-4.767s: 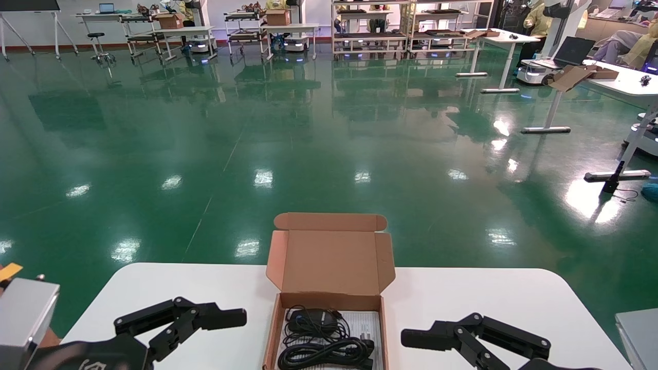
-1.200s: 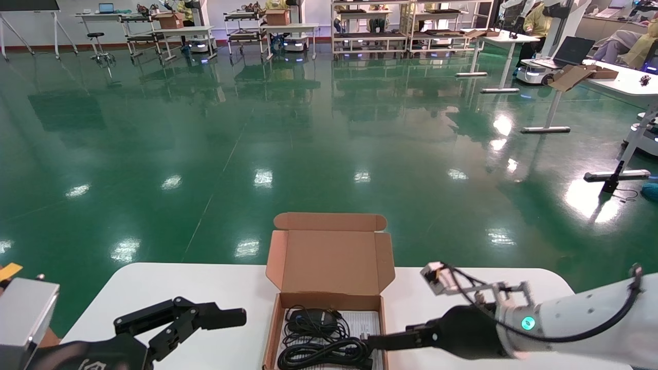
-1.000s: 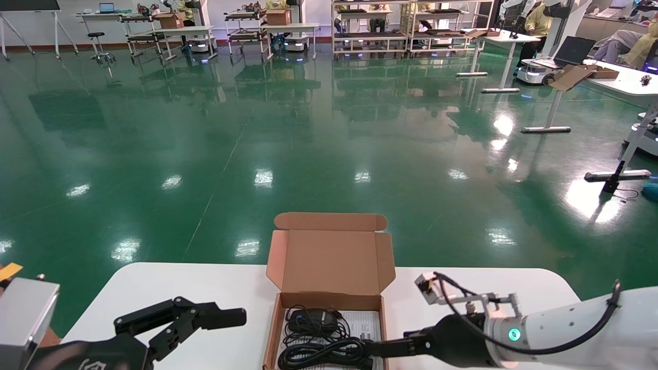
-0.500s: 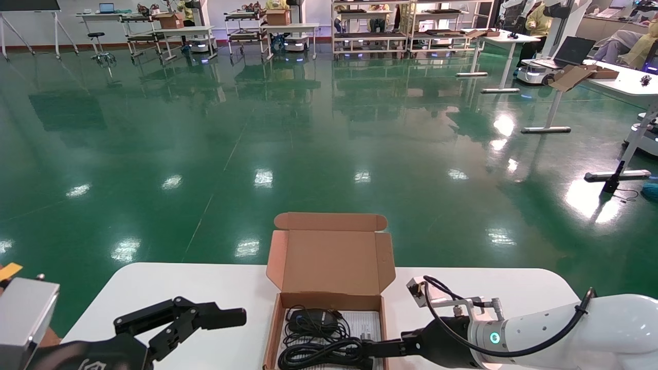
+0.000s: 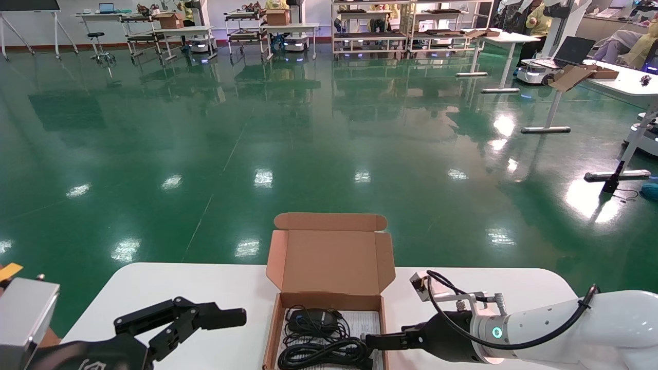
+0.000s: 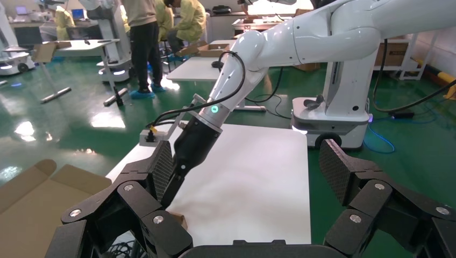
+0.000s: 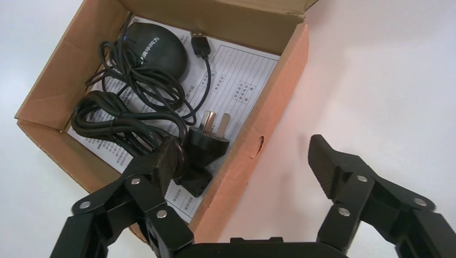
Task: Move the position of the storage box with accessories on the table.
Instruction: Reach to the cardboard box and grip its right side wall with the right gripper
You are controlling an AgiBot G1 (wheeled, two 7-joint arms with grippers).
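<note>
1. At the right wall of the box [image 7: 253, 134], my right gripper [image 7: 244, 161] hangs spread wide: one finger [image 7: 166, 161] sits inside over the black plug [image 7: 207, 141], the other finger [image 7: 328, 161] outside over bare table. It grasps nothing.
2. From the head view, I see the right gripper [image 5: 378, 341] reaching sideways to the near right edge of the box [image 5: 329, 267].
3. Inside the box lie coiled black cables [image 7: 115, 121], a black mouse [image 7: 156, 47] toward the hinged side and a printed paper sheet [image 7: 236, 70] beneath them.
4. I see the box lid [image 5: 330, 259] standing upright at the far side, side tabs flared.
5. The box rests on the white table [image 5: 488, 293], centred between both arms.
6. My left gripper [image 5: 205, 321] hovers released over the table, well apart from the box on its left side.
7. Beyond the table I see green floor [image 5: 205, 128].
</note>
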